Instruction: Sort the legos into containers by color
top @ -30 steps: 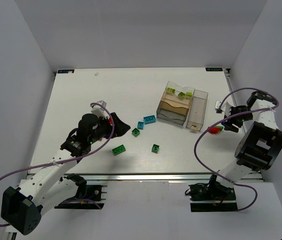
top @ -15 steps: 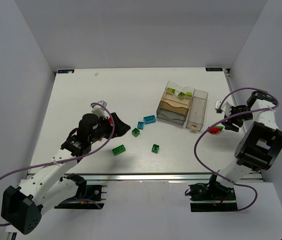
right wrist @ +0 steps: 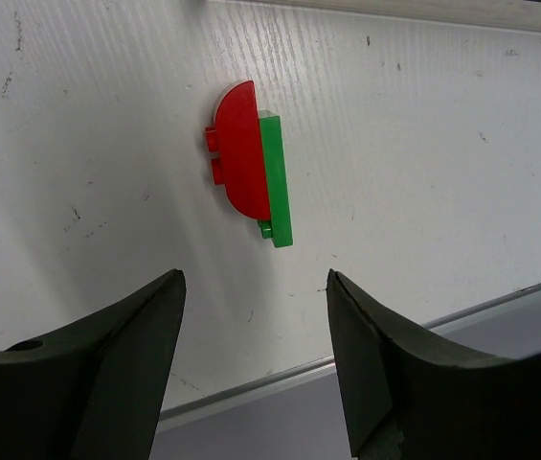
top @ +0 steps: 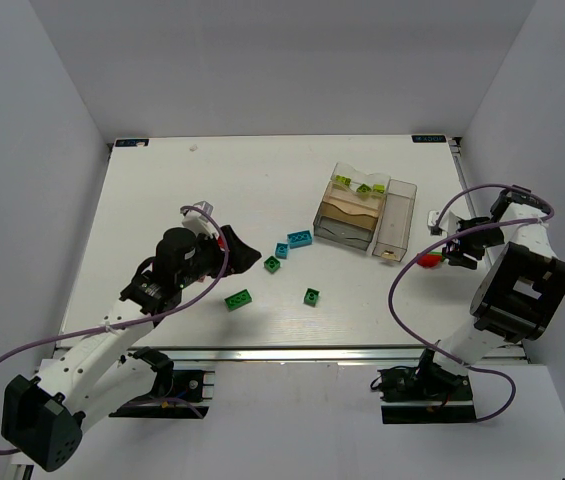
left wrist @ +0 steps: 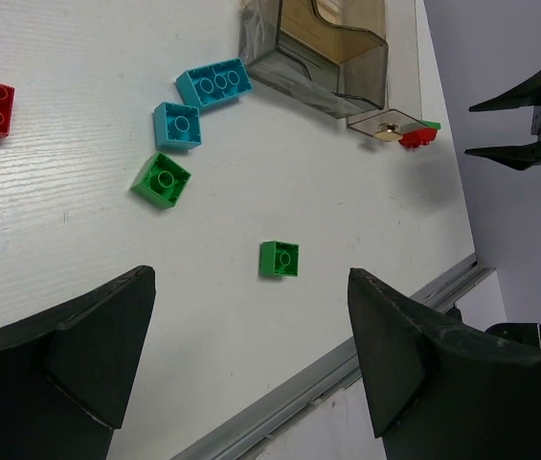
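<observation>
Loose legos lie mid-table: two cyan (top: 299, 238) (top: 281, 250), three dark green (top: 272, 264) (top: 238, 298) (top: 311, 296), and a red one (top: 222, 238) partly hidden by my left gripper (top: 245, 252). That gripper is open and empty above the table; in its wrist view (left wrist: 249, 287) a green brick (left wrist: 279, 259) lies ahead of it. The clear containers (top: 354, 212) hold lime bricks (top: 362, 186) in the far box. My right gripper (top: 450, 248) is open, just to the right of a red half-round piece joined to a green plate (right wrist: 251, 163), not touching it.
The long narrow box (top: 394, 222) stands at the right of the cluster, with the red and green piece (top: 430, 259) just off its near end. The table's right edge and metal rail (right wrist: 366, 355) run close to my right gripper. White walls surround the table.
My right gripper has shifted slightly nearer and left, toward the red and green piece. The left arm and the bricks have barely moved.
</observation>
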Robot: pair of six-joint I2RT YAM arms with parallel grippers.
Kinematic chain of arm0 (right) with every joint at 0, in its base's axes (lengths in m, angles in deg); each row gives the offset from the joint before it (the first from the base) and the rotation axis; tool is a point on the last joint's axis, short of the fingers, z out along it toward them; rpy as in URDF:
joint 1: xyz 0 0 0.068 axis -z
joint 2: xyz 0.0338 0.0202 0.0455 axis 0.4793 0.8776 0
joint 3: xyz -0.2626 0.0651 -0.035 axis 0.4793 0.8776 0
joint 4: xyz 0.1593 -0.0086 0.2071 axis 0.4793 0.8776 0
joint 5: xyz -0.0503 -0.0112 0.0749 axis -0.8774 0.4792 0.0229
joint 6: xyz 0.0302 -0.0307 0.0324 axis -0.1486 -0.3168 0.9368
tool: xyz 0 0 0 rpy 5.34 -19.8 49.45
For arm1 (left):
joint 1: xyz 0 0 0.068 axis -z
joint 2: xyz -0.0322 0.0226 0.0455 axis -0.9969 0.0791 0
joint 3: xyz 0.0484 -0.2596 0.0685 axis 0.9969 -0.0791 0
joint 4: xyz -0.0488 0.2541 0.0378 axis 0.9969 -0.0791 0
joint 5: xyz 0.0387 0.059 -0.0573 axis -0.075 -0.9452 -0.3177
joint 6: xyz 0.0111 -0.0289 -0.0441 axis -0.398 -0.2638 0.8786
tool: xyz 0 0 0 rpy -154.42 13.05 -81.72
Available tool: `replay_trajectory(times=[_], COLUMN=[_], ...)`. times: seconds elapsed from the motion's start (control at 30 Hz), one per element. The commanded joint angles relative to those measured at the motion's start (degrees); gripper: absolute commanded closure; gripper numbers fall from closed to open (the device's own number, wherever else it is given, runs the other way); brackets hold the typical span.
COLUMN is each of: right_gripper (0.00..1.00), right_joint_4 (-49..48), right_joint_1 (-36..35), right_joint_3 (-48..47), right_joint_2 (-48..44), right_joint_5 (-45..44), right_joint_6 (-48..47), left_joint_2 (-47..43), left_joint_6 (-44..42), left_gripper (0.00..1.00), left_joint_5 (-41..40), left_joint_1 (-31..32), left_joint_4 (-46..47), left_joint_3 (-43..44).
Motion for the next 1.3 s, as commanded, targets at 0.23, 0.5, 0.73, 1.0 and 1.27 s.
replay_trajectory(times=[0.23,0.5,0.73,1.0,1.27], right_gripper=[0.34,0.33,0.33,0.33,0.33], right_joint_4=[-2.61,-5.07,-5.77,-8.23,-9.47], right_joint_1=[-0.19,-0.10,-0.01,-0.36,-0.45], right_joint_3=[2.32,1.97,0.65,1.36,0.13], right_joint_2=[-0.11,1.83,3.93,5.17,7.19], right_joint_5=[-0.25,-0.60,-0.51,-0.86,-1.39], right_joint_6=[-2.53,-2.44,-3.40,-4.72,-5.34], left_joint_2=[-1.50,-1.41,-0.63,0.43,1.75], left_joint_6=[0.41,0.77,1.20,1.38,1.38], left_gripper=[0.09,0.09,0.09,0.09,0.09], left_joint_5=[-0.93,-0.93,-0.58,-0.49,-0.14], left_joint_1=[-0.05,-0.05,-0.05,-0.05,-0.05], left_joint_4=[-1.06,-1.41,-0.71,-0.26,0.09], left_joint_3=[-0.39,-0.48,-0.75,-0.57,-0.22])
